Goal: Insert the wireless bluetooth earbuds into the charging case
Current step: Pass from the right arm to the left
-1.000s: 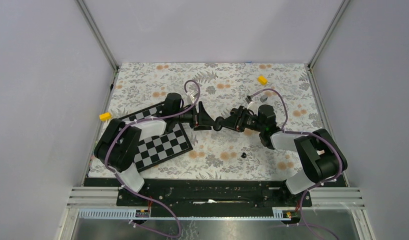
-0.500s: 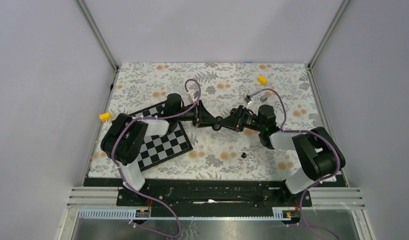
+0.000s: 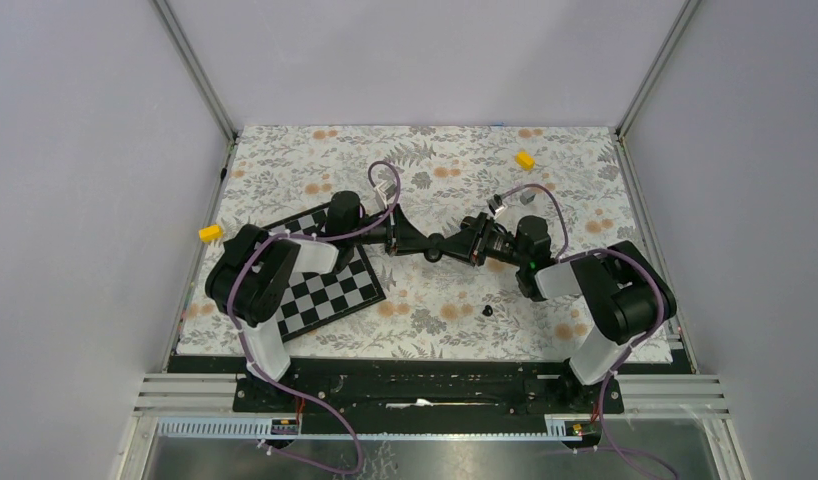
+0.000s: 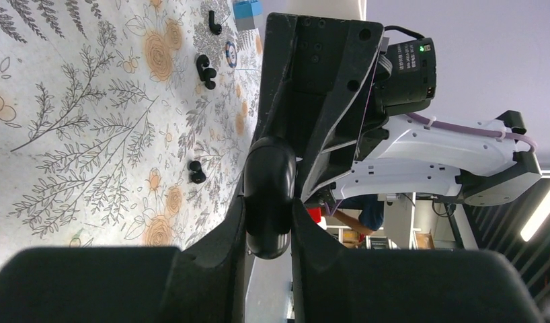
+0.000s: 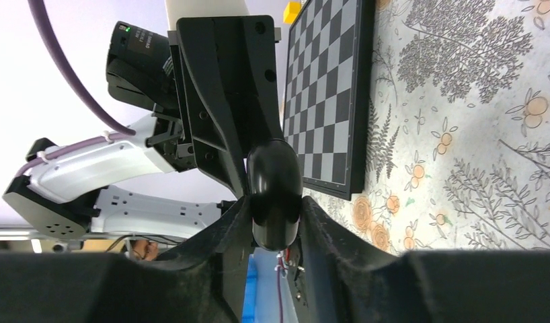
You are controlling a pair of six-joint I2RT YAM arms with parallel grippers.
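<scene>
The black charging case [image 3: 437, 250] hangs above the flowered mat at mid-table, gripped from both sides. My left gripper [image 4: 267, 202] is shut on the case [image 4: 269, 182], its fingers pressing the sides. From the opposite side my right gripper [image 5: 274, 202] also pinches the case [image 5: 274, 182]. The case's inner face is hidden. One small black earbud [image 3: 487, 311] lies on the mat in front of the grippers. The left wrist view shows that earbud [image 4: 197, 172] and another earbud [image 4: 205, 69] farther off on the mat.
A checkered board [image 3: 325, 285] lies under the left arm. Yellow blocks sit at the left edge [image 3: 210, 232] and back right [image 3: 525, 159]. A small silver ring [image 4: 230, 54] and a blue block [image 4: 247, 8] lie beyond the far earbud.
My left gripper has reached right to the case held by the right gripper and closed on it. The right arm has shifted slightly, still on the case.
</scene>
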